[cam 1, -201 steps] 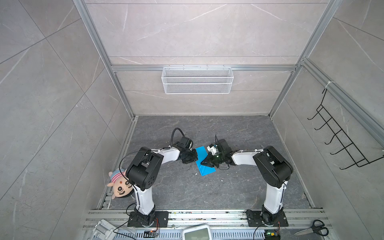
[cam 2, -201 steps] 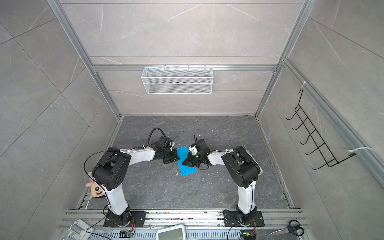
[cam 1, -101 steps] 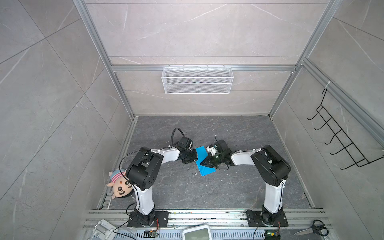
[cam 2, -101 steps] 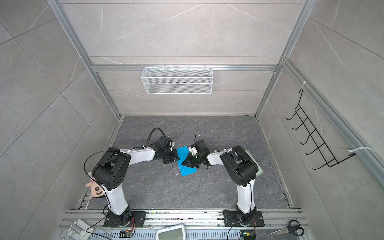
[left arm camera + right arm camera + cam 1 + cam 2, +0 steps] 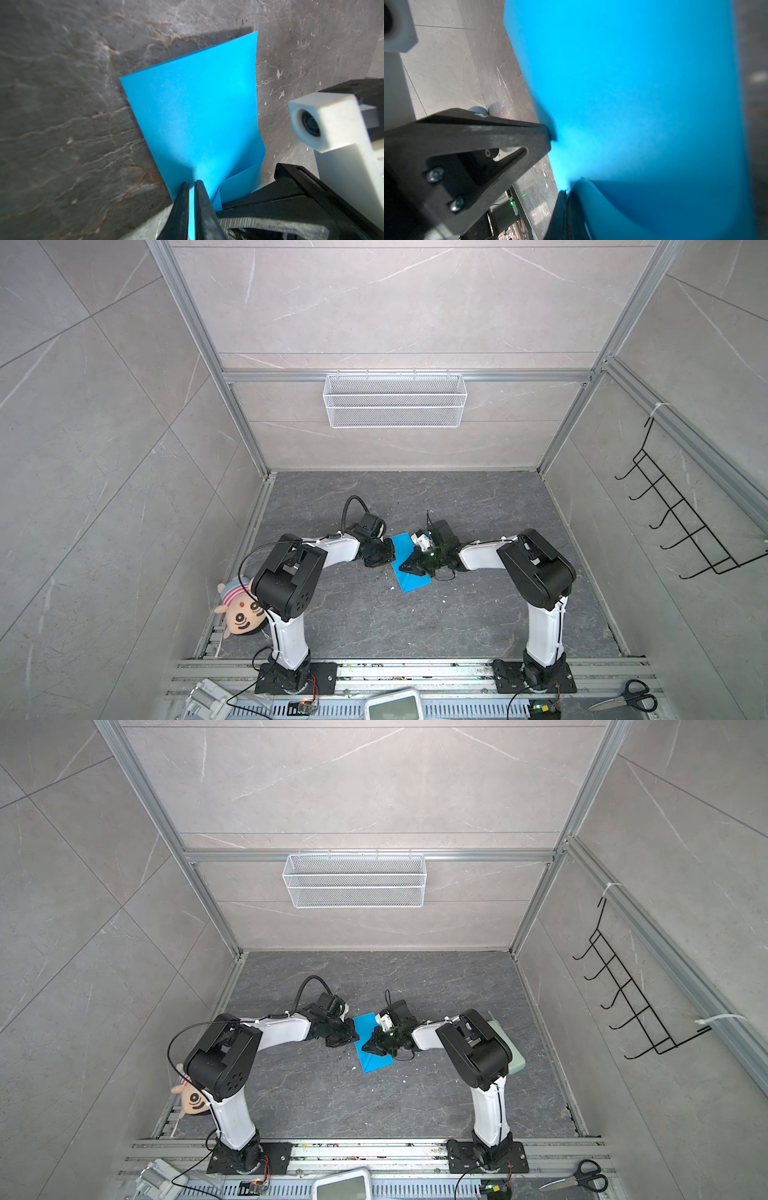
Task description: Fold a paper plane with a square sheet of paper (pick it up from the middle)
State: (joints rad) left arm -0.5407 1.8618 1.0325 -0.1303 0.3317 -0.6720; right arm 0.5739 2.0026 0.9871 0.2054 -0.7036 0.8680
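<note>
Left wrist view: left end effector point(image 5: 192, 185) pinches an edge of the blue paper point(image 5: 193, 116) lying on the bench point(image 5: 62, 104), right end effector point(image 5: 564, 193) is clamped on its curled corner alongside, and opposing pulls could tear or miscrease it.

paper sheet point(image 5: 197, 116) matt & smooth, tabletop point(image 5: 62, 104) rough stone-look

A white wire basket point(image 5: 395, 400) hangs on the pale grey tiled back wall point(image 5: 395, 302). Below it lies a dark veined stone floor point(image 5: 478, 614). To the right of it hangs a black hook rack point(image 5: 681, 499).
</note>
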